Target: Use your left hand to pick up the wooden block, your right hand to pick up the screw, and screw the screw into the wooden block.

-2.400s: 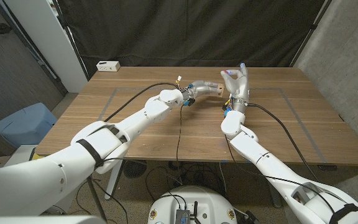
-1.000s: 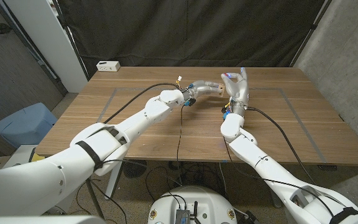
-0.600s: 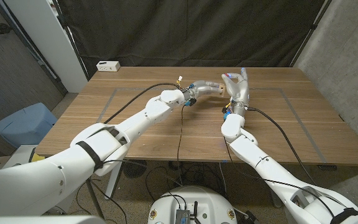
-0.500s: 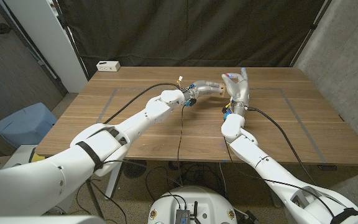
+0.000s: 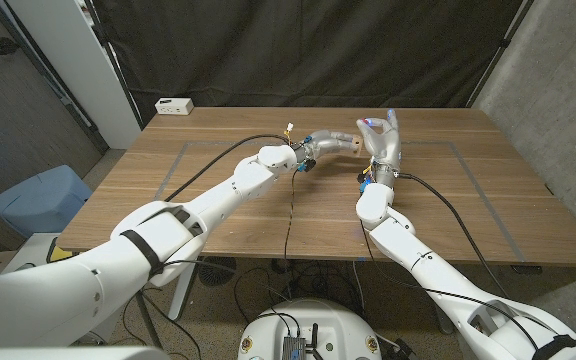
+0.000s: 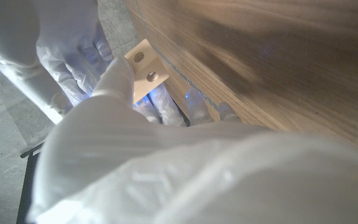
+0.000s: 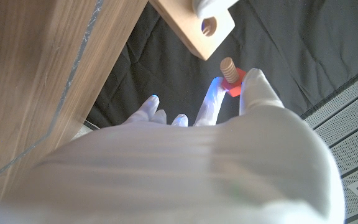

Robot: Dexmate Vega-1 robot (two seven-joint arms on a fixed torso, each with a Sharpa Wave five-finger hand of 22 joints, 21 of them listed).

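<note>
A white box (image 5: 174, 105) sits at the far left corner of the wooden counter (image 5: 468, 200), well apart from the work, and black cables (image 5: 290, 205) trail across the counter from both wrists.

Above the far middle of the counter, the left hand (image 5: 315, 146) grips the wooden block (image 5: 345, 141), fingers wrapped over one end so the other end juts toward the right hand (image 5: 381, 137). In the left wrist view the block's (image 6: 144, 70) face shows two holes beyond the fingers.

The right hand pinches the screw (image 7: 232, 76) by its red head between two fingertips (image 7: 253, 82), its other fingers spread upward. The screw's wooden thread points at a hole in the block (image 7: 196, 27), seemingly just short of it, though the gap is hard to judge.
</note>
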